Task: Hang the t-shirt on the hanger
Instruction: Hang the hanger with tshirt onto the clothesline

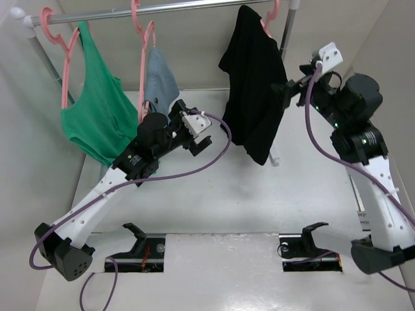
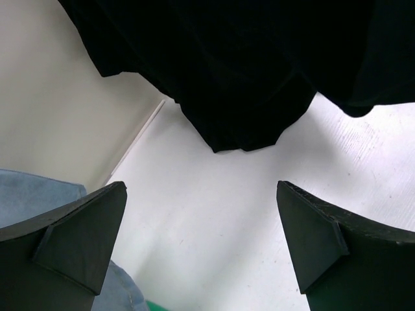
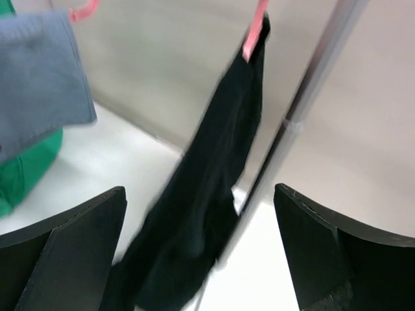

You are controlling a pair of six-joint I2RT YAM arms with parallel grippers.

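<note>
The black t-shirt hangs on a pink hanger from the rail at the upper right; only the hanger's hook and top show. It also shows in the right wrist view with the hanger's pink top. Its lower hem fills the top of the left wrist view. My left gripper is open and empty, just left of the shirt's lower part. My right gripper is open and empty, close to the shirt's right edge.
A green tank top and a blue-grey garment hang on pink hangers at the left of the metal rail. The rail's right post stands behind the shirt. Walls close in at back and sides.
</note>
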